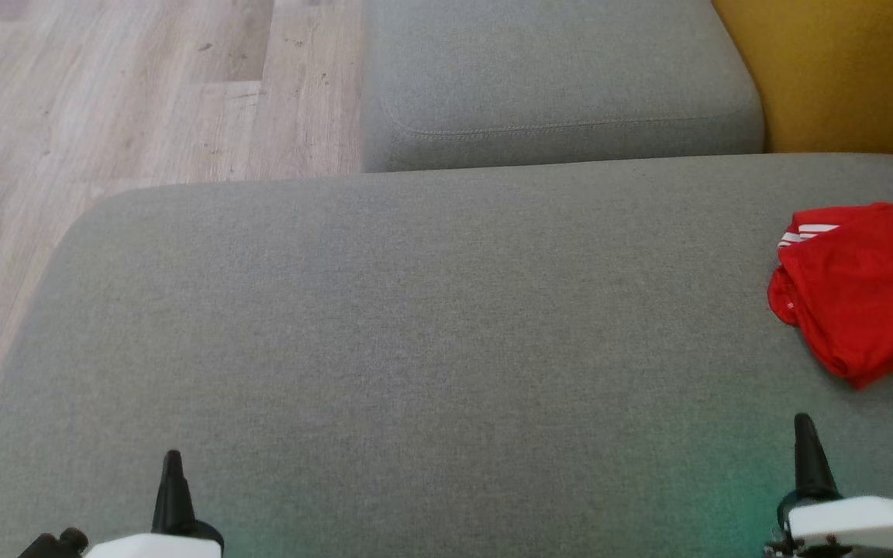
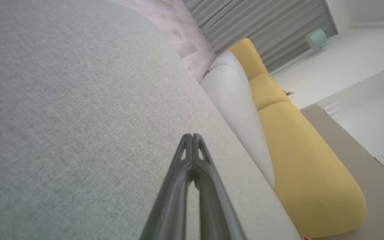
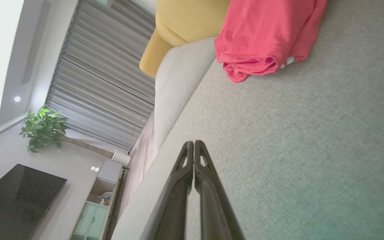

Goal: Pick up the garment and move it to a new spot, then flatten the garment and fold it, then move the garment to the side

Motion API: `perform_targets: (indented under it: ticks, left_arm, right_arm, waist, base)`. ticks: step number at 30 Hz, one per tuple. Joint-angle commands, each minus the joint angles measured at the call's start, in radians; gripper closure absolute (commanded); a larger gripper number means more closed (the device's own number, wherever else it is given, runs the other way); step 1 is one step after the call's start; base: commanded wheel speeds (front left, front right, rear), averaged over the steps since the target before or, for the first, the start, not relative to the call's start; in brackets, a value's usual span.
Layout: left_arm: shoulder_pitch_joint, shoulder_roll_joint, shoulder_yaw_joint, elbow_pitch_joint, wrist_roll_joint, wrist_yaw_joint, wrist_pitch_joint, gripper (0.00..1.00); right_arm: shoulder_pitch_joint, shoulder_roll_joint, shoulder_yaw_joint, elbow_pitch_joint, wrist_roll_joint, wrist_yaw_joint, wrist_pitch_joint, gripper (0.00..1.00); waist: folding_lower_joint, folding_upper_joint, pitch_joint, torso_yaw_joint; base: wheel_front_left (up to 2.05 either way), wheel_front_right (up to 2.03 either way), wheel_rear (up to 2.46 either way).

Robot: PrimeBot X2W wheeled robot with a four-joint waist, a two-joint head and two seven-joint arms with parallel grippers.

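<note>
A red garment (image 1: 869,287) with white stripes lies folded in a bundle at the right edge of the grey sofa seat (image 1: 415,325); the right wrist view has the garment (image 3: 262,36) at its top. My right gripper (image 1: 803,434) hovers low at the lower right, a short way in front of the garment, its fingertips (image 3: 193,144) pressed together and holding nothing. My left gripper (image 1: 173,465) is at the lower left over bare cushion, and its fingertips (image 2: 192,136) are also closed with nothing between them.
A second grey cushion (image 1: 555,77) lies beyond the seat, with a yellow cushion (image 1: 842,70) at the upper right. Wooden floor (image 1: 105,93) runs along the left. The right wrist view takes in curtains (image 3: 105,73), a plant (image 3: 43,128) and a television (image 3: 15,200).
</note>
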Motion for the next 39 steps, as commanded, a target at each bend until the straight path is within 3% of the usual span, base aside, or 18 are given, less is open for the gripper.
perform_targets:
  ticks: [1,39]
  left_arm:
    - [-0.062,0.0,0.035,-0.03,-0.026,-0.012,0.006,1.0]
    - [-0.182,-0.002,0.117,-0.027,-0.478,-0.049,0.118,1.0]
  right_arm:
    - [-0.07,-0.005,0.008,-0.032,0.03,0.004,0.005,1.0]
    - [-0.202,-0.007,-0.032,-0.031,0.492,0.006,0.114,1.0]
  waist:
    - [-0.0001,0.0,0.002,0.0]
    - [-0.0001,0.0,0.069,-0.013]
  base:
    - [0.0,0.0,0.0]
    - [0.0,0.0,0.0]
